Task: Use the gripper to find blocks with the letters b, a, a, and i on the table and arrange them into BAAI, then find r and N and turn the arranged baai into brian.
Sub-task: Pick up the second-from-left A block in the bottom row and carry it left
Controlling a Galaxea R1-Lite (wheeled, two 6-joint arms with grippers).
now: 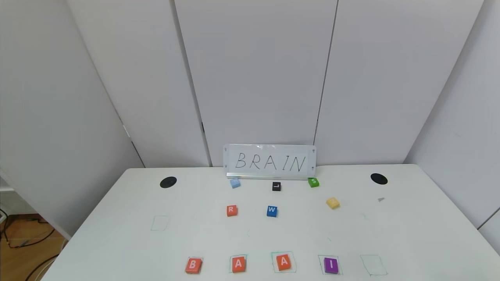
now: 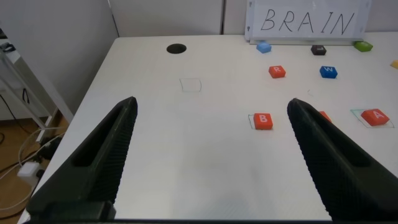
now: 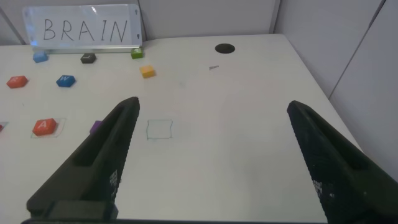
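Along the near edge of the table (image 1: 117,234) sits a row of four blocks: orange-red B (image 1: 193,265), orange-red A (image 1: 238,264), a second orange-red A (image 1: 283,262) and purple I (image 1: 331,265), spelling BAAI from the robot's left to right, and just past the I an empty green-drawn square (image 1: 374,265). Neither arm shows from the head camera; both hang back off the near side, the left gripper (image 2: 211,155) spread wide over bare tabletop on the B end, the right gripper (image 3: 211,155) just as wide on the I end, nothing held by either. Further out, the R (image 1: 231,210) lies beside a blue W block (image 1: 272,211), and the yellow N (image 1: 333,202) sits off to the right. Beyond them come a light-blue block (image 1: 234,183), a black L block (image 1: 276,186) and a green S block (image 1: 313,182), lined up before the BRAIN sign (image 1: 269,161), with a black disc (image 1: 168,182) out toward each far corner
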